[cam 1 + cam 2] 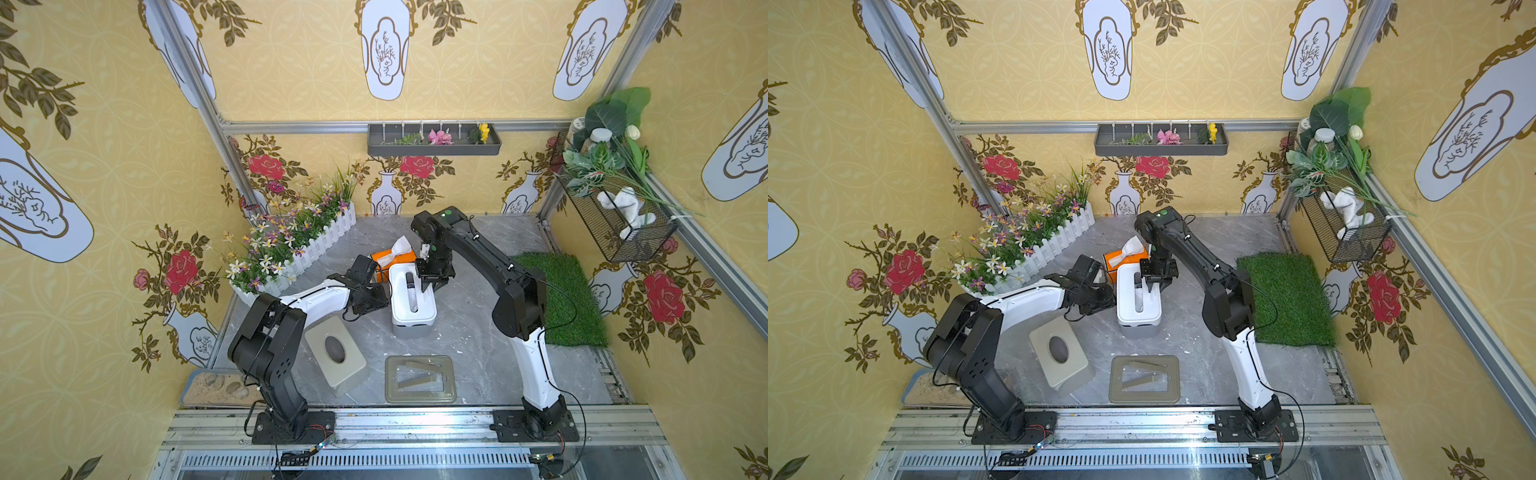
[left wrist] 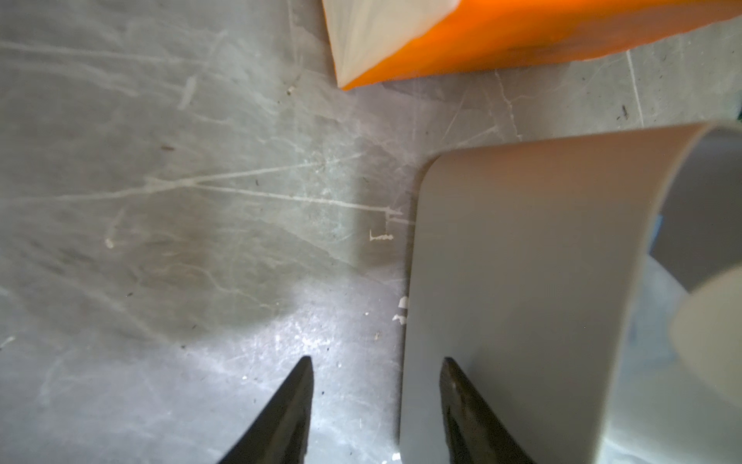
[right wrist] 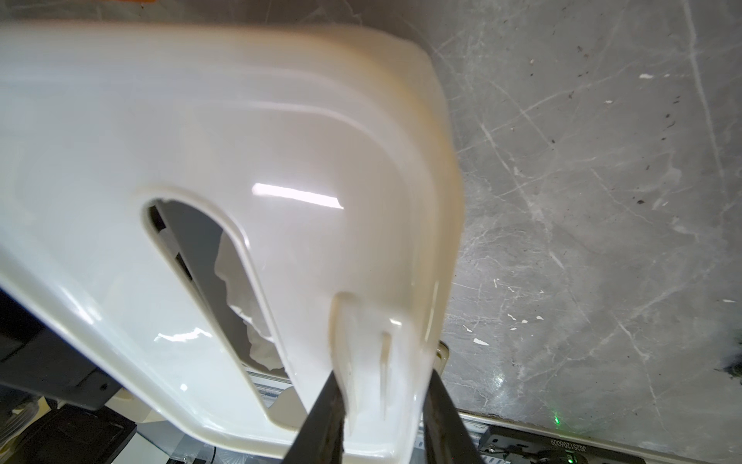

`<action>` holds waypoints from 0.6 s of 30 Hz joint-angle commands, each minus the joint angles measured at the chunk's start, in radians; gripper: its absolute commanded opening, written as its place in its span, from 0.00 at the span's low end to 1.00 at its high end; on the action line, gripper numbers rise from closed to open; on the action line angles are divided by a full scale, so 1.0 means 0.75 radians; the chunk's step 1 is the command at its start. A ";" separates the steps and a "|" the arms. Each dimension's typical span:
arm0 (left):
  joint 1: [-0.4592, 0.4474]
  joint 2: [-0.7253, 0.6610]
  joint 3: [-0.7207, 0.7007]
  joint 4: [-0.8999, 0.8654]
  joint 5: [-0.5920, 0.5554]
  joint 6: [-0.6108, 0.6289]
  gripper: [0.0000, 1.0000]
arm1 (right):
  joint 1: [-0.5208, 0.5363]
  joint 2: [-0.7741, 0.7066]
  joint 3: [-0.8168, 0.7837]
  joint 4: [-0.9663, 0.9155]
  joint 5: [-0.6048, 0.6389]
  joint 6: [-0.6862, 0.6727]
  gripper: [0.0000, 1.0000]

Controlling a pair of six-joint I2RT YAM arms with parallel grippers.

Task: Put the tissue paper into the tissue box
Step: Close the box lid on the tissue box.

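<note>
The tissue paper is the white pack already inside the grey base. An orange pack [image 1: 397, 259] [image 1: 1115, 262] with a white sheet [image 1: 400, 246] sticking up lies just behind the tissue box; its corner shows in the left wrist view [image 2: 502, 40]. The tissue box has a grey base [image 1: 409, 330] [image 2: 522, 281] and a white slotted lid [image 1: 415, 309] [image 3: 281, 140]. My right gripper [image 1: 428, 286] [image 3: 381, 373] is shut on the lid's edge and holds it over the base. My left gripper [image 1: 382, 293] [image 2: 376, 358] is open beside the base's left wall, with one finger in front of that wall.
A beige box with an oval hole [image 1: 336, 357] and an olive frame lid [image 1: 419, 379] lie at the front. A white fence of flowers [image 1: 291, 245] runs along the left, a grass mat [image 1: 561, 299] lies at the right, and a sand tray [image 1: 216, 388] sits at the front left.
</note>
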 commanded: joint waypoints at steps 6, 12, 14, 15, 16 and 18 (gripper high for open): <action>-0.012 0.007 -0.024 0.056 0.031 -0.019 0.53 | 0.005 0.015 -0.004 -0.030 -0.002 0.001 0.14; -0.020 0.019 -0.026 0.073 0.042 -0.027 0.52 | 0.003 0.038 0.019 -0.047 -0.001 -0.003 0.14; -0.020 0.025 -0.025 0.077 0.048 -0.029 0.52 | 0.004 0.049 0.030 -0.057 0.001 -0.008 0.14; -0.022 0.028 -0.024 0.078 0.050 -0.029 0.52 | 0.005 0.055 0.036 -0.063 0.006 -0.008 0.14; -0.022 0.031 -0.023 0.082 0.052 -0.031 0.52 | 0.005 0.061 0.042 -0.069 0.009 -0.011 0.14; -0.024 0.038 -0.020 0.085 0.059 -0.031 0.51 | 0.005 0.070 0.051 -0.077 0.008 -0.013 0.14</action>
